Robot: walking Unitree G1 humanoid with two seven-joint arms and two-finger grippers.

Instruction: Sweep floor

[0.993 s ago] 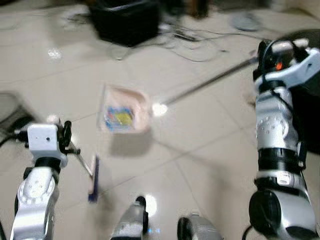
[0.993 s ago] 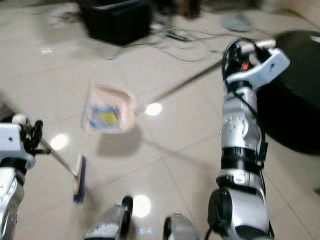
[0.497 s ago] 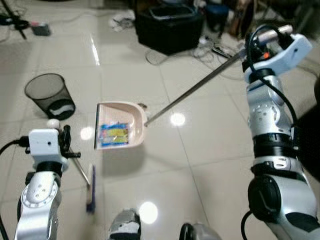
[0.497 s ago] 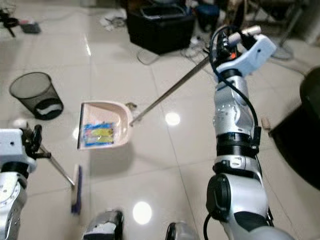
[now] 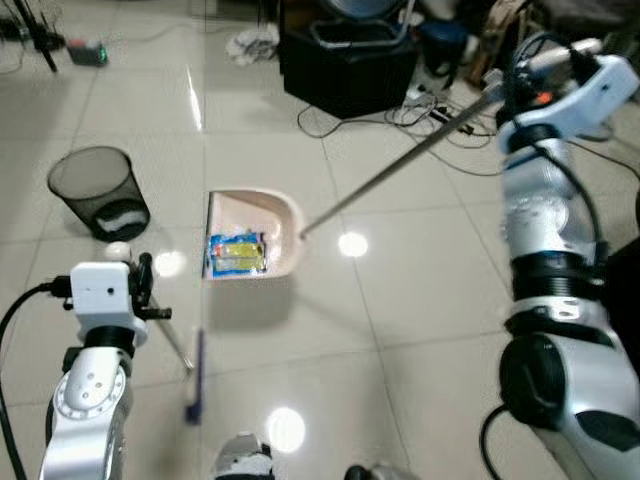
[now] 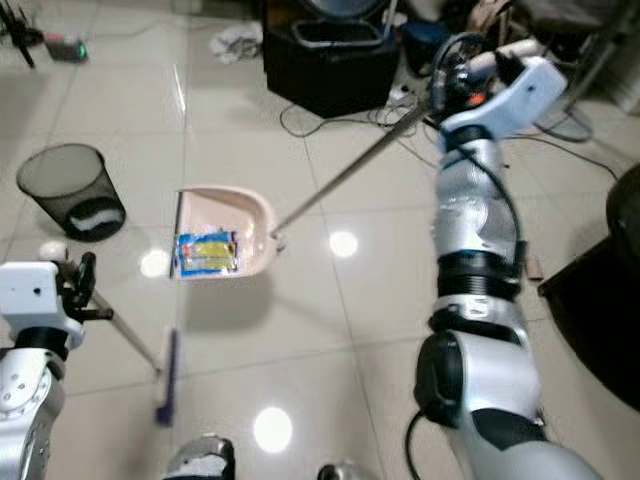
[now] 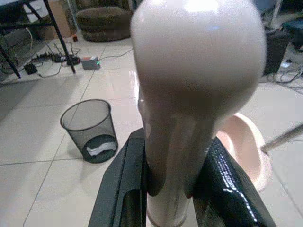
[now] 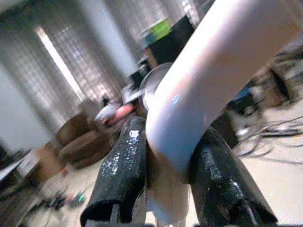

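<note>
1. The left claw [image 7: 168, 189] is clenched around the pale rounded top of the broom handle [image 7: 189, 94], one black finger [image 7: 123, 189] on each side of it.
2. From the left arm's wrist the thin handle slants down to the blue broom head [image 6: 166, 385], which rests on the tiled floor [image 5: 420, 300] just ahead of the robot's feet.
3. The right claw [image 8: 161, 184] grasps the pale end of the dustpan handle [image 8: 208, 80], held high on the robot's right side.
4. The long metal shaft [image 5: 400, 165] runs diagonally from the right arm down to the pink dustpan [image 5: 262, 215], which is held above the floor with its open mouth facing the robot's left.
5. Inside the dustpan lies a blue and yellow wrapper [image 5: 236, 252].
6. A black mesh wastebasket [image 5: 98, 190] stands upright on the floor to the left of the dustpan, apart from it, with something white in its bottom.
7. Farther off, a black box [image 5: 345, 60] and a tangle of cables [image 5: 440, 110] lie on the floor.
</note>
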